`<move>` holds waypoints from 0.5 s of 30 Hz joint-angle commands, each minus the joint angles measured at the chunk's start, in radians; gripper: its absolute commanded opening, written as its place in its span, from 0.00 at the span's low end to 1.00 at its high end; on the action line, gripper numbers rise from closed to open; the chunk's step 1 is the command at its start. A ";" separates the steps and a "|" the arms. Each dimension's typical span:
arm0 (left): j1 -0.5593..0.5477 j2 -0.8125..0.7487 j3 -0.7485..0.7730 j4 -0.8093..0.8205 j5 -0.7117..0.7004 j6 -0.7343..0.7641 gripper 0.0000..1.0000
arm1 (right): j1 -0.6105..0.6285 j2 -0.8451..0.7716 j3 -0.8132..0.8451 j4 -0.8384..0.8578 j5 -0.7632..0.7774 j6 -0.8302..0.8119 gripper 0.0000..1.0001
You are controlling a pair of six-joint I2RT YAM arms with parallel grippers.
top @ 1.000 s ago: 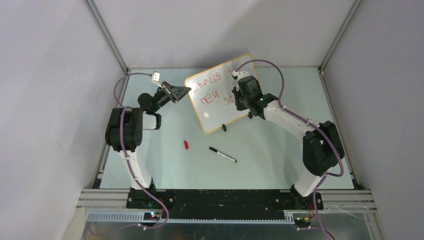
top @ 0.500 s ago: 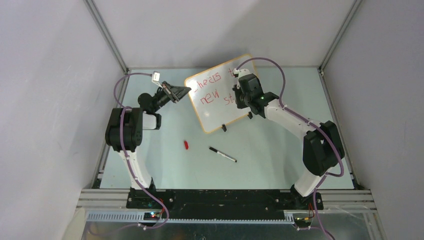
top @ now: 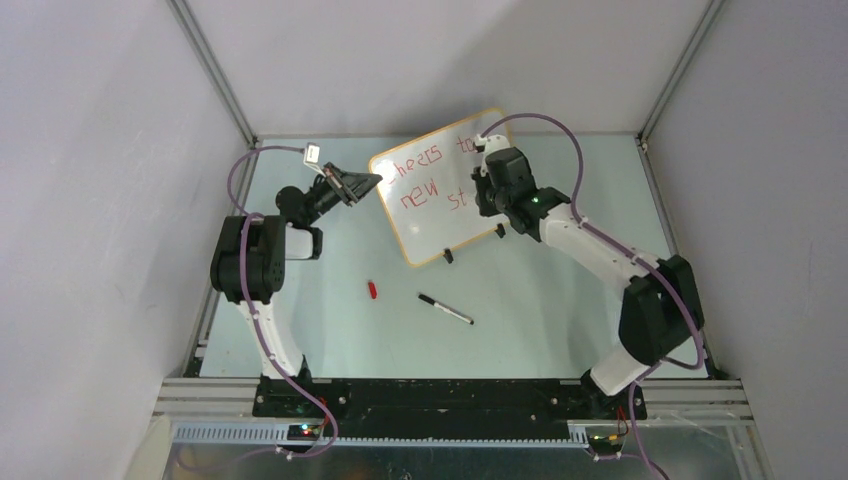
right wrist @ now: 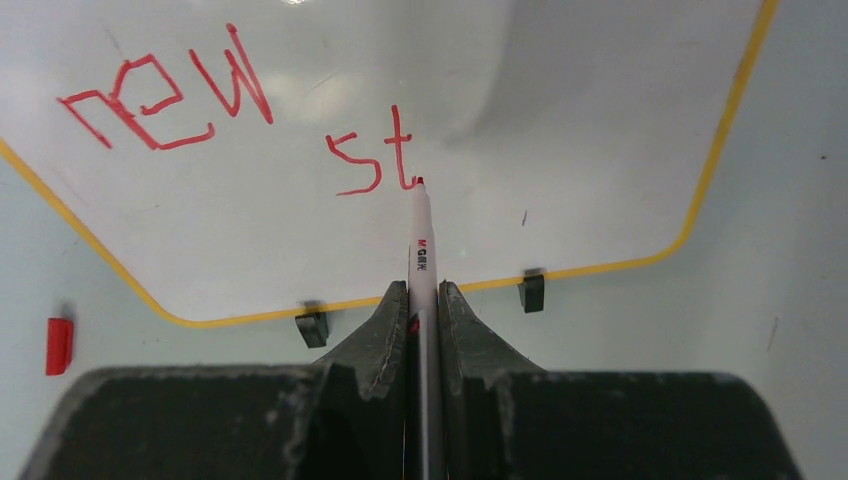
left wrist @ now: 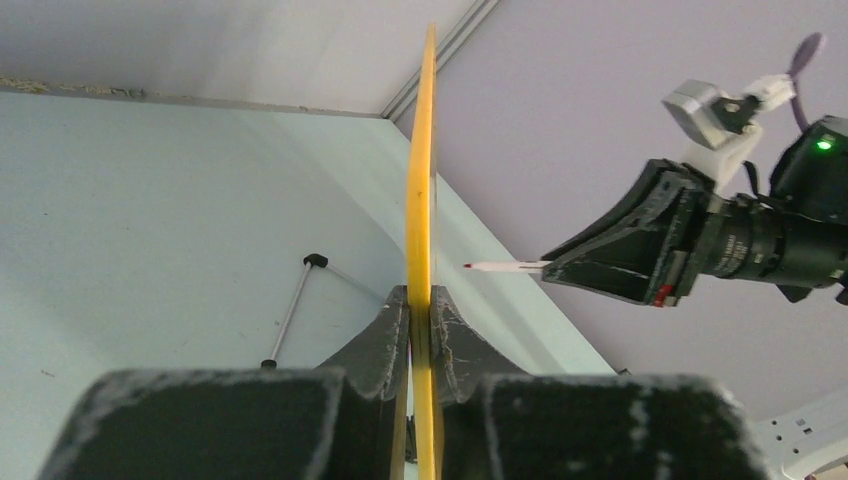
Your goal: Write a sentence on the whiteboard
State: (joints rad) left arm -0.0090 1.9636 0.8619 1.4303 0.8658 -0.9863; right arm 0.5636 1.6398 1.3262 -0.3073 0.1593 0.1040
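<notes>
Top view: the whiteboard [top: 440, 215] stands at the far centre of the worktop [top: 550, 300]. A red cap [top: 372, 290] and a black pen [top: 445, 308] lie nearer.
Left wrist view: the left end effector [left wrist: 420, 300] is clamped on the whiteboard's edge.
Right wrist view: the right end effector [right wrist: 422, 295] grips a marker [right wrist: 420, 240], its tip beside the "st" of the sentence [right wrist: 230, 110].

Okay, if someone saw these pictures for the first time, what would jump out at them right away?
The whiteboard standing at the far middle of the table, with red handwriting reading "Cheers to new st". The right tool is shut on a marker with a red tip, which sits at the end of the "t". The left tool clamps the board's left edge.
</notes>
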 commanded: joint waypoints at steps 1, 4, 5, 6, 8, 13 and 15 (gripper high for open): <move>-0.006 -0.039 -0.023 0.008 0.003 0.041 0.15 | 0.007 -0.139 -0.077 0.093 0.026 0.000 0.00; -0.006 -0.050 -0.034 0.010 -0.001 0.054 0.24 | 0.010 -0.190 -0.159 0.153 0.038 -0.006 0.00; -0.006 -0.055 -0.042 0.010 -0.003 0.059 0.27 | 0.011 -0.210 -0.171 0.161 0.037 -0.008 0.00; -0.006 -0.059 -0.045 0.010 -0.006 0.067 0.28 | 0.011 -0.218 -0.184 0.170 0.037 -0.007 0.00; -0.006 -0.072 -0.059 0.015 -0.011 0.077 0.32 | 0.010 -0.238 -0.197 0.170 0.044 -0.006 0.00; -0.004 -0.130 -0.129 0.016 -0.054 0.117 0.35 | 0.018 -0.309 -0.285 0.253 0.046 0.002 0.00; -0.003 -0.162 -0.168 0.015 -0.073 0.137 0.37 | 0.021 -0.342 -0.338 0.289 0.045 0.009 0.00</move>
State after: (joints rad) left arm -0.0120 1.8938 0.7483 1.4117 0.8371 -0.9203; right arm 0.5743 1.3796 1.0534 -0.1383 0.1818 0.1040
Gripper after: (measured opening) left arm 0.352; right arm 0.149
